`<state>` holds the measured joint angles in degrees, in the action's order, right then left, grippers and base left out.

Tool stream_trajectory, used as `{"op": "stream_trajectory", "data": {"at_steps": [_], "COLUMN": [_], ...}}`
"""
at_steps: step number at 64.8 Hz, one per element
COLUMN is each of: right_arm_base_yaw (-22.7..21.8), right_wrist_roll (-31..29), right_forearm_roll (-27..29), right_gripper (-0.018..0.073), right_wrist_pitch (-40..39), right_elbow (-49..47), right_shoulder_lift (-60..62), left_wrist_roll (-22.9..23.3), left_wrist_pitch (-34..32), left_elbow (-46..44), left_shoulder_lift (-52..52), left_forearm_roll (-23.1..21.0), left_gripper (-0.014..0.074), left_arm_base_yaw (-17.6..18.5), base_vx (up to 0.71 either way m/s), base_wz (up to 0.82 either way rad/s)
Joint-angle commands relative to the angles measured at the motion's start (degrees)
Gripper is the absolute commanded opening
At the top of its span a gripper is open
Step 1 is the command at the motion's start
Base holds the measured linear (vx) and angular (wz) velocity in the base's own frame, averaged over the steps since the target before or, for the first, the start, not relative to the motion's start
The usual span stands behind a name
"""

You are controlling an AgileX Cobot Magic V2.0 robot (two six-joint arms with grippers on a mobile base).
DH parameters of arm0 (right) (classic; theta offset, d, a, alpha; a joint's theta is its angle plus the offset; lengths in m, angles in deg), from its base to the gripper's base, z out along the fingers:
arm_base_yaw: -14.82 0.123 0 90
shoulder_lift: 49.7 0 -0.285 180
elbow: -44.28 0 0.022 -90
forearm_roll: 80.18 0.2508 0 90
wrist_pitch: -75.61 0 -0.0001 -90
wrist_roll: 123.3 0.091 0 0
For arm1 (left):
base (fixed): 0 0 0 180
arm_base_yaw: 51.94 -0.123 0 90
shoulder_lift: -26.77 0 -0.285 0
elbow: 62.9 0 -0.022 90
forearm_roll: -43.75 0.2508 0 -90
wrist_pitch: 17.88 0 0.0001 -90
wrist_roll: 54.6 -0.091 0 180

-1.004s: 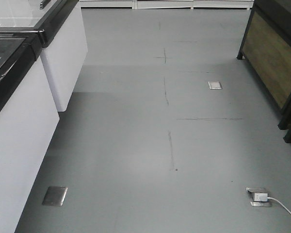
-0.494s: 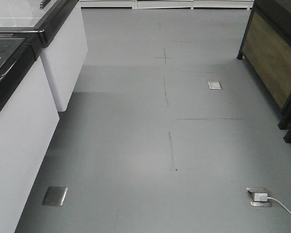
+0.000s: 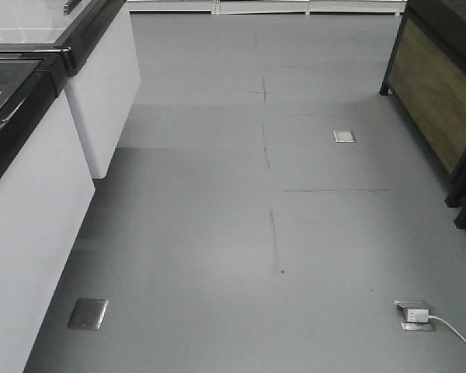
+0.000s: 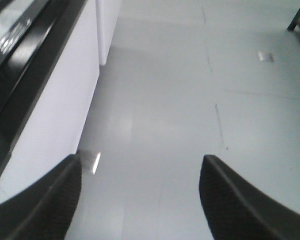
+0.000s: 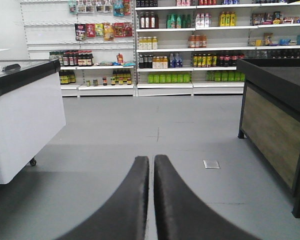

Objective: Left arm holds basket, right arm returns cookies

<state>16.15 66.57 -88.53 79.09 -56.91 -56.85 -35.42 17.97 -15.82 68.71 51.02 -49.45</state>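
Note:
The basket and the cookies are out of view in every frame. My left gripper (image 4: 140, 195) is open and empty, its two black fingers spread wide above the grey floor beside a white freezer cabinet (image 4: 55, 115). My right gripper (image 5: 151, 165) is shut with nothing between its fingers, pointing level down the aisle toward the far shelves (image 5: 190, 45). Neither arm shows in the front view.
White freezer cabinets (image 3: 39, 186) with black rims line the left. A dark wood-panelled counter (image 3: 435, 101) stands on the right, also in the right wrist view (image 5: 275, 115). Metal floor plates (image 3: 88, 313) (image 3: 343, 137) and a floor socket with a white cable (image 3: 414, 315) lie on the grey floor.
Nothing visible has changed.

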Motion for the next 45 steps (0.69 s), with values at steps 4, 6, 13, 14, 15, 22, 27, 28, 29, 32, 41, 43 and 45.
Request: {"op": "stream_trajectory", "data": {"at_steps": [4,6,13,14,15,22,27,28,29,32,41,43,45], "right_arm_base_yaw": [-0.1,-0.1,-0.1,-0.1,-0.1,-0.1,-0.1,-0.1,-0.1,-0.1,-0.1,-0.1,-0.1], "right_wrist_roll": [-0.4,-0.4,-0.4,-0.4,-0.4,-0.4,-0.4,-0.4,-0.4,-0.4,-0.4,-0.4,-0.4], "right_forearm_roll": [-0.4,-0.4,-0.4,-0.4,-0.4,-0.4,-0.4,-0.4,-0.4,-0.4,-0.4,-0.4,-0.4], "right_gripper": [-0.001,-0.001,-0.001,-0.001,-0.001,-0.001,-0.001,-0.001,-0.001,-0.001,-0.001,-0.001,-0.001], "right_wrist_pitch": [-4.0,-4.0,-4.0,-4.0,-4.0,-4.0,-4.0,-4.0,-4.0,-4.0,-4.0,-4.0,-4.0], "right_elbow": [1.0,1.0,1.0,1.0,1.0,1.0,1.0,1.0,1.0,1.0,1.0,1.0,1.0], "right_shoulder_lift": [0.7,0.7,0.7,0.7,0.7,0.7,0.7,0.7,0.7,0.7,0.8,0.8,0.8], "left_wrist_roll": [2.7,2.8,2.8,2.8,2.8,4.5,5.7,5.8,5.8,5.8,5.4,4.9,4.3], "left_wrist_pitch": [4.4,5.4,7.0,7.0,7.0,6.0,6.0,6.2,6.4,7.2,11.1,12.0,12.8], "left_elbow": [-6.7,-7.6,-11.2,-11.7,-12.4,-15.7,-18.2,-18.7,-19.5,-20.8,-26.1,-27.1,-28.2], "left_shoulder_lift": [6.1,7.2,11.2,12.0,12.4,15.4,17.0,17.3,17.8,18.7,21.8,22.3,22.8], "left_forearm_roll": [-0.4,-0.4,-1.5,-1.5,-1.5,-2.0,-3.2,-3.6,-4.1,-5.2,-7.3,-7.3,-7.8], "left_gripper": [0.0489,0.0489,0.0487,0.0487,0.0484,0.0457,0.043,0.0424,0.0417,0.0404,0.0394,0.0394,0.0394], "left_arm_base_yaw": [0.4,0.4,0.4,0.4,0.4,0.4,0.2,0.1,-0.2,-0.9,-5.2,-6.1,-7.6], "base_vx": [0.0,0.0,0.0,0.0,0.0,0.0,0.0,0.0,0.0,0.0,0.0,0.0,0.0], "base_wz": [0.0,0.0,0.0,0.0,0.0,0.0,0.0,0.0,0.0,0.0,0.0,0.0,0.0]}}
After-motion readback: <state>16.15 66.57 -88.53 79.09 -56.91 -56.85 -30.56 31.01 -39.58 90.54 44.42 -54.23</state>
